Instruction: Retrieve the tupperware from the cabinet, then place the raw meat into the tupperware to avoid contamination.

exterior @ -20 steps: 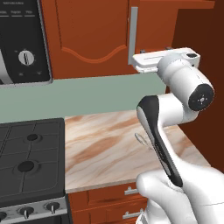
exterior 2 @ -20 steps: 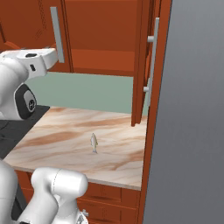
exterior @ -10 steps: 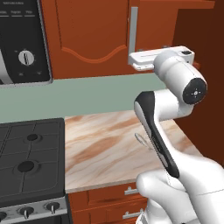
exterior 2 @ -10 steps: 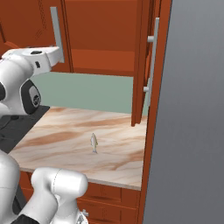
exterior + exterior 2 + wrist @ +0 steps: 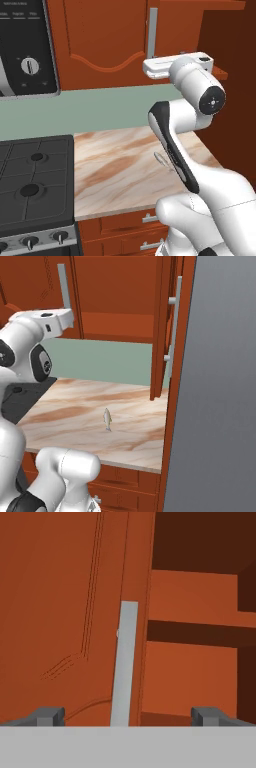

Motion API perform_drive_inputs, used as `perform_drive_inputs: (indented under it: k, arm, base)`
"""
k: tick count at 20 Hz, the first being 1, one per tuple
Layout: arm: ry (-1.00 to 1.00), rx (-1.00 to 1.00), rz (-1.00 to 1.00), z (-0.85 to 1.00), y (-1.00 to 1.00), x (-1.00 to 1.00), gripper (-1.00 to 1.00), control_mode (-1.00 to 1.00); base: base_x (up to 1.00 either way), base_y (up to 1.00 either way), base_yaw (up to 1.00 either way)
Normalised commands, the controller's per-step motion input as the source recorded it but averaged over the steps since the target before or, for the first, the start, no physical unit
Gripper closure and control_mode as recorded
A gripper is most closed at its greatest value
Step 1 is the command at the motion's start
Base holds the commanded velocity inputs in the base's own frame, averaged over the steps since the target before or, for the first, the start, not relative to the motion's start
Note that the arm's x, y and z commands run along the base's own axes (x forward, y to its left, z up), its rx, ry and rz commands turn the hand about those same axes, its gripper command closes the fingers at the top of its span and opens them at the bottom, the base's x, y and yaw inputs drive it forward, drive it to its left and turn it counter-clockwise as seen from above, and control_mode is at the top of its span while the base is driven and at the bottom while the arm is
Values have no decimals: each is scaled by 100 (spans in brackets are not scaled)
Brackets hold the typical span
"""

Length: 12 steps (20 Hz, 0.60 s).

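I am not seeing the tupperware itself; I judge it to be somewhere on the shelf (image 5: 195,634) inside the cabinet (image 5: 100,45), past the part that is showing. The meat (image 5: 107,419) is lying on the counter (image 5: 75,406), about midway between its front and back edges and nearer its right end, long axis running front to back, nothing touching it.

What the coming move is turning on is the left door's handle (image 5: 124,662). In the hand view it is standing as a long grey bar straight ahead of me, between my fingertips (image 5: 47,716) and slightly left of centre, its long axis running up the door. My gripper (image 5: 128,717) is spread fully wide and is holding nothing; the handle is lying ahead of the tips, not yet between them as far as I can tell. From the left base view my hand is hanging level at the bar's lower end, just beside it.

The left door is looking closed. The right door (image 5: 162,326) is standing swung out over the counter's right end, its own handle (image 5: 175,326) facing outward, and the interior to the right of my bar is lying dark. The stove (image 5: 32,185) is sitting off the counter's left end, with the microwave (image 5: 25,45) above it, both well apart from me. Nothing is blocking the way to the bar.
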Motion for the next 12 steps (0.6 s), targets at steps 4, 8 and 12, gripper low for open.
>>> perform_drive_inputs:
  k: [4, 8, 12]
  arm:
    - [0, 0, 0, 0, 0, 20, -100, -100]
    - [-2, 0, 0, 0, 0, 18, -100, -100]
    - [-5, 0, 0, 0, 0, 15, -100, -100]
  base:
    - [0, 0, 0]
    - [0, 0, 0]
    - [0, 0, 0]
